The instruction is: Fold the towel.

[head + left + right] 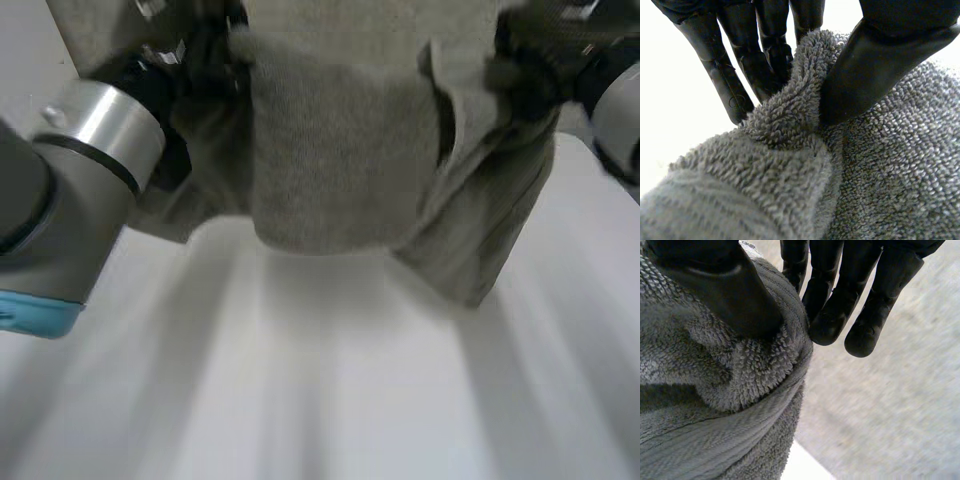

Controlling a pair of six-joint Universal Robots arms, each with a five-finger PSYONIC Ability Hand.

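Observation:
A grey terry towel (335, 150) hangs in the air above the white table (330, 380), held up by both hands, its lower folds hanging free. My left hand (205, 60) grips the towel's upper left edge; in the left wrist view its thumb (875, 65) pinches a bunched fold of towel (790, 125) against the fingers (760, 65). My right hand (530, 60) holds the upper right edge; in the right wrist view its thumb (730, 295) presses the towel (730, 390) against the fingers (830, 315).
The left arm's grey joint with its light-blue cap (60, 200) stands close at the near left. Bare white table stretches from the towel's hanging folds to the near edge.

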